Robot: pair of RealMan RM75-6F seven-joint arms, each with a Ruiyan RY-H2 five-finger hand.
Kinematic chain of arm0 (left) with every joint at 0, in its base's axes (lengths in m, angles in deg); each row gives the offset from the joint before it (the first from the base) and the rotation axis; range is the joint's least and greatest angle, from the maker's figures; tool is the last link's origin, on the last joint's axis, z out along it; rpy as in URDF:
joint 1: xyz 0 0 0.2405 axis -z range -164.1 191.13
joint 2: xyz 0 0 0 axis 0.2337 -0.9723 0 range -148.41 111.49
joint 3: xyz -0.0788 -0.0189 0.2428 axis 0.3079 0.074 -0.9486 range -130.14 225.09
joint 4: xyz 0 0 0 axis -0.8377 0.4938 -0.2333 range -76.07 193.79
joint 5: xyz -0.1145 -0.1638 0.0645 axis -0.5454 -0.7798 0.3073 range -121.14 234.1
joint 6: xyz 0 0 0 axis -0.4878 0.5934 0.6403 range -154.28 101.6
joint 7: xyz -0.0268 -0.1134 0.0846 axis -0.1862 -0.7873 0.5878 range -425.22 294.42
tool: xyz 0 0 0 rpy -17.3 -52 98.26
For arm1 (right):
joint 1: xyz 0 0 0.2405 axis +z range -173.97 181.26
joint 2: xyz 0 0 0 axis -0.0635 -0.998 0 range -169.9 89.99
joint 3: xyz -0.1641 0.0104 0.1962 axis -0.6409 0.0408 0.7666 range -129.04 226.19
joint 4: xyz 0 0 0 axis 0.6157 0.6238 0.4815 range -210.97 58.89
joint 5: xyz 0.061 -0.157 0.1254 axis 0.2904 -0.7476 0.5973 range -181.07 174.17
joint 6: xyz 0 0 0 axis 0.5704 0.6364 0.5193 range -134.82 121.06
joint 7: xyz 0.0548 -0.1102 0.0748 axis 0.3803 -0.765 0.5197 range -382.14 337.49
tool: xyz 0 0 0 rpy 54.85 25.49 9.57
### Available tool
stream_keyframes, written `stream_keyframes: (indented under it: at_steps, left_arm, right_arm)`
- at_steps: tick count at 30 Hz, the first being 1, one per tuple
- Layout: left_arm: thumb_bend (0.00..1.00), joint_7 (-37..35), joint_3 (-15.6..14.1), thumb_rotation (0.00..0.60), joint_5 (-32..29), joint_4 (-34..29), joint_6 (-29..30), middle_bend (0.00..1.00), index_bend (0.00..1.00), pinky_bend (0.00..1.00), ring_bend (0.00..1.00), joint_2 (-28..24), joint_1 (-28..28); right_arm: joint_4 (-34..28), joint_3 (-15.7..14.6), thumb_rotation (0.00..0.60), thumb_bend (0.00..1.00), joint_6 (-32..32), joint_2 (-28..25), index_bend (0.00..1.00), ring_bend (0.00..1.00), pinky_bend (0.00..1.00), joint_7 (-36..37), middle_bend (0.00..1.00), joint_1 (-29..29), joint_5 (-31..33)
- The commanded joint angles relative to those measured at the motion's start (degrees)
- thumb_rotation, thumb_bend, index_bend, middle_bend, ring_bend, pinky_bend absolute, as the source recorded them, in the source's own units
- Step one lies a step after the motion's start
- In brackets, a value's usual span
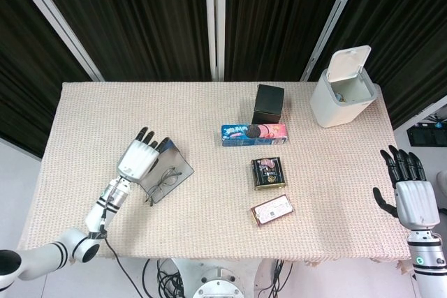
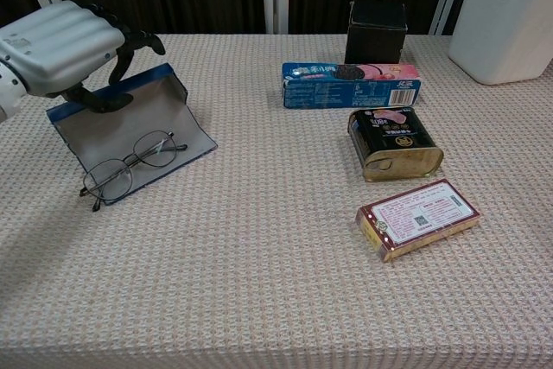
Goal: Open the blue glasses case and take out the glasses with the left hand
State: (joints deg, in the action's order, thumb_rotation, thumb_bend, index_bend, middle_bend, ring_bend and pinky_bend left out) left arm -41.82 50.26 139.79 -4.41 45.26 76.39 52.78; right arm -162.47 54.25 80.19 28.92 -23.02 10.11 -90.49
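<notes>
The blue glasses case [image 2: 151,110] lies open at the table's left, its grey inside showing and its far edge raised. My left hand [image 2: 65,47] pinches that raised far edge between thumb and fingers; from above, the left hand [image 1: 137,158] covers the case's [image 1: 170,169] back left part. The thin-framed glasses [image 2: 130,166] lie slanted at the case's low front edge, both lenses mostly over the lining, the left one jutting slightly past its edge; the head view shows the glasses [image 1: 160,183] there too. My right hand [image 1: 408,190] hovers past the table's right edge, fingers spread, holding nothing.
A blue cookie box [image 2: 350,84], a black box [image 2: 377,30], a tin can [image 2: 396,143] and a small flat red-edged box [image 2: 418,216] sit right of centre. A white lidded bin [image 2: 505,28] stands at the far right corner.
</notes>
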Motion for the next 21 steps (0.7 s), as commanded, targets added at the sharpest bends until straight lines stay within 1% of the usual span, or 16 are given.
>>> stream_keyframes:
  at_steps: [1, 5, 7, 9, 12, 14, 17, 19, 21]
  left_arm:
    - [0.35, -0.7, 0.8, 0.600, -0.6, 0.7, -1.0, 0.59, 0.23, 0.23, 0.26, 0.1, 0.2]
    - [0.35, -2.0, 2.1, 0.600, -2.0, 2.7, -3.2, 0.59, 0.23, 0.22, 0.26, 0.5, 0.7]
    - [0.35, -2.8, 2.6, 0.600, -2.6, 3.7, -4.2, 0.57, 0.23, 0.22, 0.26, 0.7, 0.9]
    - [0.35, -3.7, 3.1, 0.600, -3.8, 4.2, -5.9, 0.51, 0.21, 0.22, 0.23, 0.8, 0.9]
    - [0.33, -5.0, 3.8, 0.600, -5.3, 4.0, -7.9, 0.31, 0.16, 0.22, 0.15, 0.6, 1.0]
    - [0.32, -5.5, 4.0, 0.600, -5.5, 4.3, -8.2, 0.21, 0.13, 0.22, 0.12, 0.6, 0.9]
    - [0.28, -5.9, 4.7, 0.600, -6.0, 4.2, -8.0, 0.06, 0.05, 0.21, 0.06, 0.7, 0.7]
    - [0.27, -6.1, 5.4, 0.600, -5.8, 4.1, -6.6, 0.04, 0.04, 0.21, 0.05, 0.9, 0.6]
    - [0.26, -6.1, 6.1, 0.600, -6.1, 3.6, -5.4, 0.04, 0.04, 0.21, 0.05, 1.0, 0.3]
  right_arm:
    - [0.0, 0.0, 0.600, 0.30, -0.1, 0.0, 0.00, 0.00, 0.00, 0.0, 0.00, 0.0, 0.0]
    - [0.1, -0.1, 0.600, 0.30, -0.3, 0.1, 0.00, 0.00, 0.00, 0.0, 0.00, 0.1, 0.1]
    - [0.1, -0.1, 0.600, 0.30, -0.3, 0.1, 0.00, 0.00, 0.00, 0.1, 0.00, 0.1, 0.2]
    - [0.2, 0.0, 0.600, 0.30, -0.4, 0.1, 0.00, 0.00, 0.00, 0.2, 0.00, 0.1, 0.3]
    - [0.2, 0.0, 0.600, 0.30, -0.4, 0.1, 0.00, 0.00, 0.00, 0.2, 0.00, 0.1, 0.3]
    - [0.3, 0.0, 0.600, 0.30, -0.5, 0.1, 0.00, 0.00, 0.00, 0.2, 0.00, 0.1, 0.4]
    - [0.3, -0.1, 0.600, 0.30, -0.7, 0.2, 0.00, 0.00, 0.00, 0.3, 0.00, 0.1, 0.5]
    - [0.3, -0.1, 0.600, 0.30, -0.7, 0.2, 0.00, 0.00, 0.00, 0.3, 0.00, 0.2, 0.5]
    - [0.3, -0.1, 0.600, 0.30, -0.7, 0.2, 0.00, 0.00, 0.00, 0.3, 0.00, 0.2, 0.5]
